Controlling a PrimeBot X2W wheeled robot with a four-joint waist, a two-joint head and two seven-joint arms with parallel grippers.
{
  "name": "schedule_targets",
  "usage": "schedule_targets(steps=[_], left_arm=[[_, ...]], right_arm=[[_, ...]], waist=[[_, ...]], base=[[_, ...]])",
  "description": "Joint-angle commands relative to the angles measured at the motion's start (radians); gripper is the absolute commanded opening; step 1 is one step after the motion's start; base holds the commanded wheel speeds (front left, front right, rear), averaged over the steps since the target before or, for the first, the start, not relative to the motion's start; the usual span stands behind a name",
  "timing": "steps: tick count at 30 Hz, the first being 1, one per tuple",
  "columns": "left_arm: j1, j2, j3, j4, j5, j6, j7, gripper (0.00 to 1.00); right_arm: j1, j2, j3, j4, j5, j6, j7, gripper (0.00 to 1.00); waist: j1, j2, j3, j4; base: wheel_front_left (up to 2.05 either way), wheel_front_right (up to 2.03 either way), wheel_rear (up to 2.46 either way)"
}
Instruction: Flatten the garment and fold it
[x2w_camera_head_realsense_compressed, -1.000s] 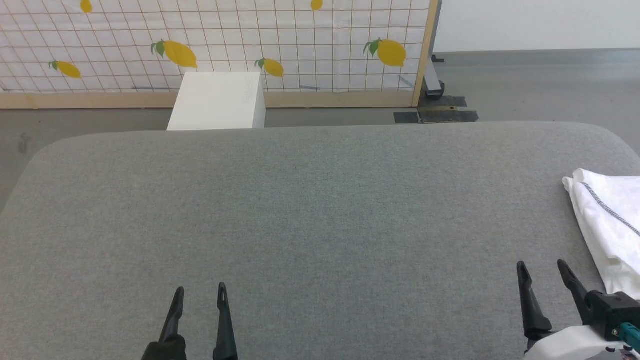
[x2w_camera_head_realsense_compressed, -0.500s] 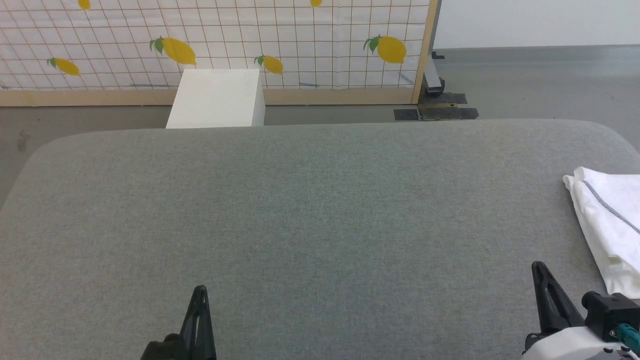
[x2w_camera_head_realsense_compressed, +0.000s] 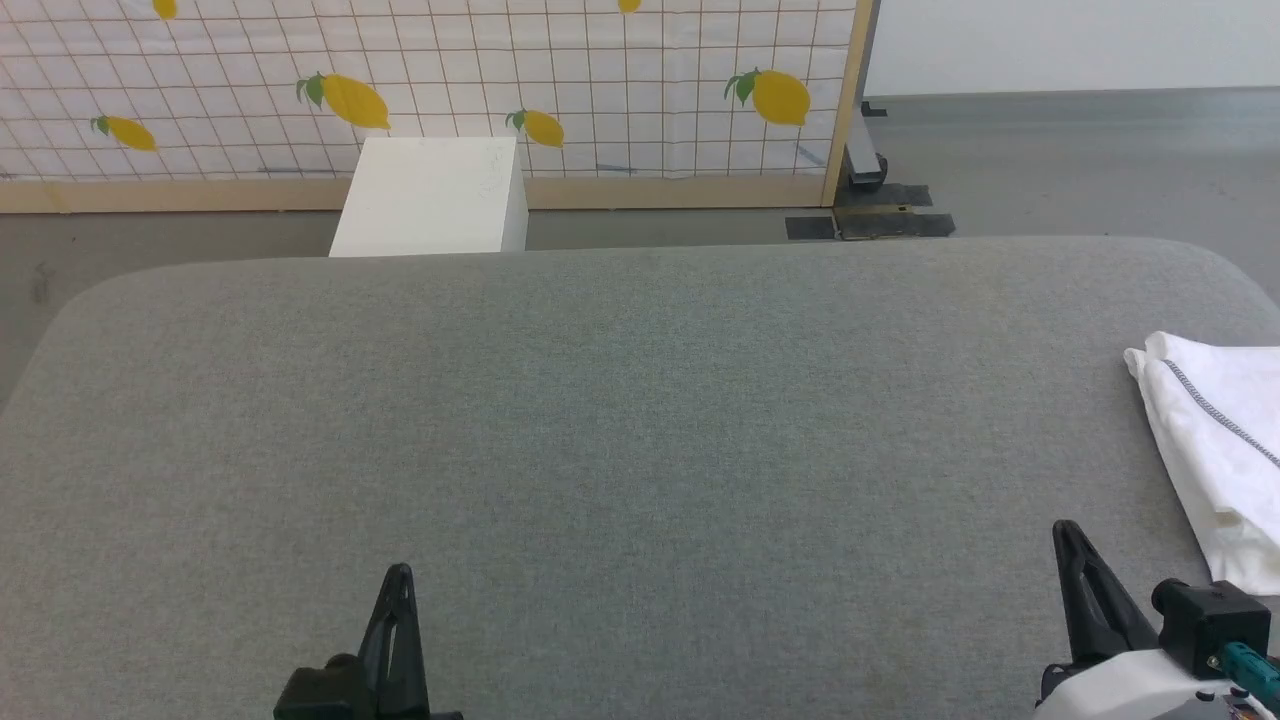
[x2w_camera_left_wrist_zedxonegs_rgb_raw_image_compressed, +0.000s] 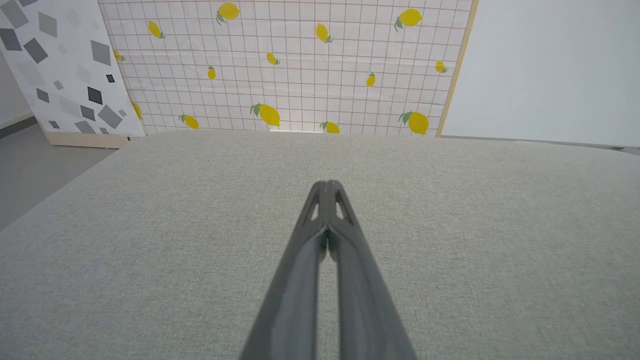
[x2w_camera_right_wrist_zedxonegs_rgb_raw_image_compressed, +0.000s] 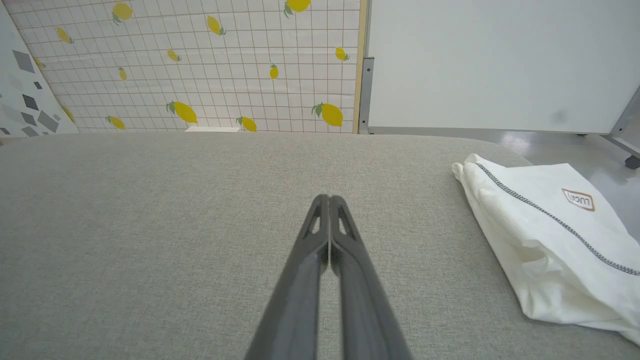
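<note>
- Head view, lower left: left gripper (x2w_camera_head_realsense_compressed: 399, 574) well above the grey padded table (x2w_camera_head_realsense_compressed: 640, 400), fingers pressed together into one dark point, pinching nothing.
- Head view, lower right: right gripper (x2w_camera_head_realsense_compressed: 1066, 530) seen as a single dark wedge, likewise drawn together and empty, with its pale wrist housing at the corner.
- Head view, right edge: the garment (x2w_camera_head_realsense_compressed: 1220, 450) lying on the table as a folded-over white bundle, cut off by the frame, with a line of dark zigzag stitching across it; near the right gripper, on its right side, not touching.
- Head view, beyond the table's far edge: white box (x2w_camera_head_realsense_compressed: 430, 200) on the floor, in front of a lemon-print screen (x2w_camera_head_realsense_compressed: 600, 90).
- Left wrist view: left gripper (x2w_camera_left_wrist_zedxonegs_rgb_raw_image_compressed: 327, 184) with both fingers meeting at the tips, bare grey table under and ahead of them; lemon-print screen behind, grey-diamond panel (x2w_camera_left_wrist_zedxonegs_rgb_raw_image_compressed: 60, 65) at far left.
- Right wrist view: right gripper (x2w_camera_right_wrist_zedxonegs_rgb_raw_image_compressed: 329, 197) with fingers closed against each other, gripping nothing, above bare table.
- Right wrist view, right side: the garment (x2w_camera_right_wrist_zedxonegs_rgb_raw_image_compressed: 540, 235) resting at the table's rounded corner, layers doubled over, zigzag stitching (x2w_camera_right_wrist_zedxonegs_rgb_raw_image_compressed: 530, 205) running diagonally, tan-bordered label (x2w_camera_right_wrist_zedxonegs_rgb_raw_image_compressed: 578, 199) on top; apart from the fingers.
</note>
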Motion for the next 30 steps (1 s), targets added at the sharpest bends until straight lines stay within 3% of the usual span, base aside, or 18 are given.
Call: schedule_targets(steps=[1, 30], left_arm=[[-0.022, -0.005, 0.009, 0.005, 0.017, -0.007, 0.006, 0.0], [-0.08, -0.015, 0.053, 0.024, 0.051, -0.056, 0.066, 0.0]], right_arm=[[-0.021, 0.0, 0.004, 0.002, -0.007, 0.0, 0.003, 0.0], [-0.06, 0.001, 0.033, 0.008, -0.024, -0.001, 0.013, 0.0]], waist=[[0.0001, 0.0, 0.0, 0.0], [0.0001, 0.0, 0.003, -0.007]], base=[[0.0, 0.0, 0.0], [0.0, 0.0, 0.0]])
